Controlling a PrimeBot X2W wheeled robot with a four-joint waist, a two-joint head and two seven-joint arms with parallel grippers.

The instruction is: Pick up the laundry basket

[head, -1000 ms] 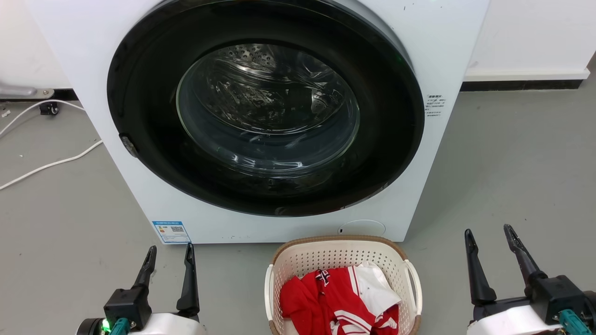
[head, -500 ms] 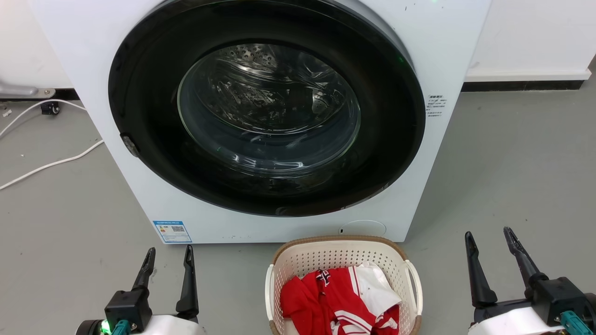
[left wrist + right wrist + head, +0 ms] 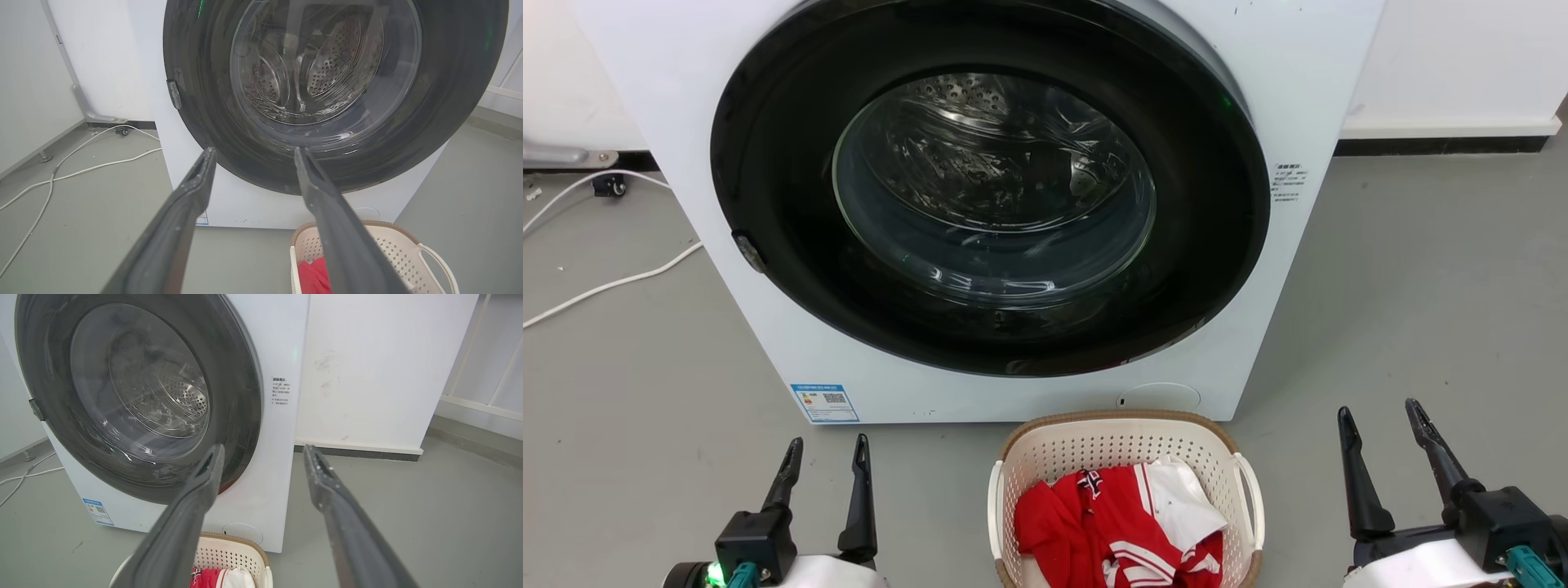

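Room: a smooth grey floor (image 3: 1421, 310) in front of a white wall, with a white cable (image 3: 605, 287) trailing at the left.
Washer: a white front-loader (image 3: 1323, 82) with a round dark door, a glass porthole and a perforated steel drum behind it.
Where: the laundry basket (image 3: 1123, 449) stands on the floor just before the washer's foot, between the two grippers and apart from both.
Make: cream perforated plastic, rounded-rectangular, with a brown woven-look rim (image 3: 1111, 416) and a white loop handle (image 3: 1252, 498) on each side.
Load: red and white clothes (image 3: 1094, 531), soft and crumpled, lying low inside.
Handling: probably light and fairly stiff. The thin walls may flex, and the smooth plastic could slip.
Hold: the side loops look best, one per gripper, lifted level so the clothes stay put.
Left gripper (image 3: 828, 441): jaws spread and empty, well to the basket's left.
Right gripper (image 3: 1377, 406): jaws spread and empty, off to its right.
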